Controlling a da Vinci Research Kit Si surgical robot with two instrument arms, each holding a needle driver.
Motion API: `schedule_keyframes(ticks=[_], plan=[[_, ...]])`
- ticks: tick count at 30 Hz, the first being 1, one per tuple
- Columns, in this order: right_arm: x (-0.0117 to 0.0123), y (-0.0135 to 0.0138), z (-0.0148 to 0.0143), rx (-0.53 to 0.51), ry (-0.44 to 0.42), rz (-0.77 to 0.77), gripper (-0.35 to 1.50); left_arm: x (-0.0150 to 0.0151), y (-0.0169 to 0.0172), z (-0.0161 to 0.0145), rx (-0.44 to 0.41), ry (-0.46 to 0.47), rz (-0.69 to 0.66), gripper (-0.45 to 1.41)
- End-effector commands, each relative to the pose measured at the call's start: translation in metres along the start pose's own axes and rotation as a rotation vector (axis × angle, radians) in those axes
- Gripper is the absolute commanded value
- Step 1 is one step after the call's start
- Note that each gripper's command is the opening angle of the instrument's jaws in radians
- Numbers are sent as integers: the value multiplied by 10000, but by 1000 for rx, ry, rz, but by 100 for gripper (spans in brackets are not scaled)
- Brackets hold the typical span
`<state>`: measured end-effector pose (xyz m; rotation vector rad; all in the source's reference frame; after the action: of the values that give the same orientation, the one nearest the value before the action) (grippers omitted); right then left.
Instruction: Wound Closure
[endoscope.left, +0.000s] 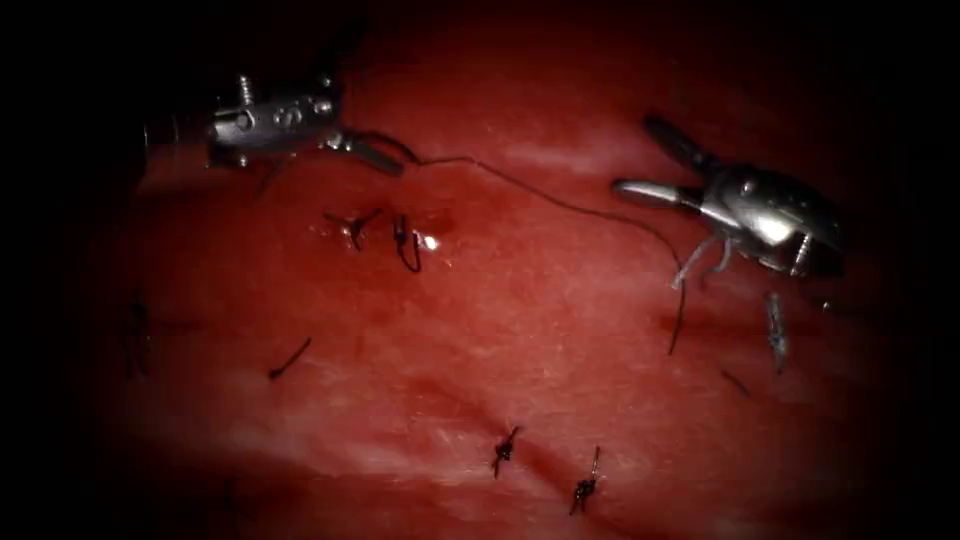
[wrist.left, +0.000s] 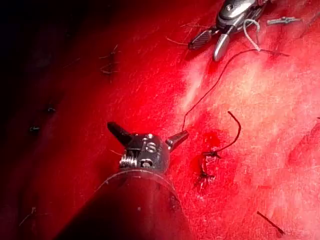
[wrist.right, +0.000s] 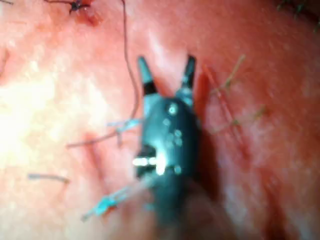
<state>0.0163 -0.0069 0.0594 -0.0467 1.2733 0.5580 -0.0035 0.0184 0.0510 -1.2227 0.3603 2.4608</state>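
Thread (endoscope.left: 560, 200) ran across the tissue (endoscope.left: 520, 320) from the left end effector (endoscope.left: 368, 150) toward the right end effector (endoscope.left: 650, 160). In the left wrist view the left jaws were spread wide, the thread meeting one jaw tip. The right jaws stood open, holding nothing. Knotted stitches (endoscope.left: 405, 243) sat on the tissue below the left tool.

**Almost no readable text**

No letters, numbers, brands or signs can be read on the tissue (endoscope.left: 560, 300) or on either tool, except an S-like mark on the left tool's housing. The tool housings look otherwise unmarked, though their blurred metal may hide fine engraving.
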Motion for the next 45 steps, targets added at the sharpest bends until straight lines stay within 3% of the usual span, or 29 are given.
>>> schedule_keyframes(ticks=[1,5,8,11,17,21,25,33,35,36,37,42,45], plan=[[-4,-9,5,8,3,4,118,0,-1,1,-1,12,0,111],[4,-12,3,25,9,8,118,9,8,-27,-28,33,-39,106],[15,-27,4,75,10,3,128,16,44,-46,-61,94,-31,71],[23,-45,8,151,-4,0,124,21,77,-50,-74,120,-63,68],[37,-73,17,236,-9,-35,121,19,115,-40,-100,127,-92,66],[41,-89,21,296,-32,-47,114,16,126,-28,-107,142,-99,41],[36,-100,21,311,-47,-62,103,18,130,-17,-127,154,-182,41],[22,-108,30,306,-70,-79,101,19,129,-3,-135,147,-286,41],[22,-110,33,304,-70,-79,101,18,128,-3,-134,146,-291,16],[22,-111,34,303,-70,-79,101,18,128,-3,-135,146,-291,-6],[22,-112,35,302,-70,-79,101,17,127,-4,-136,146,-291,-45],[20,-117,43,295,-68,-94,103,16,121,-9,-134,155,-258,-45],[4,-123,67,315,-57,-151,103,13,109,-17,-131,175,-248,-45]])
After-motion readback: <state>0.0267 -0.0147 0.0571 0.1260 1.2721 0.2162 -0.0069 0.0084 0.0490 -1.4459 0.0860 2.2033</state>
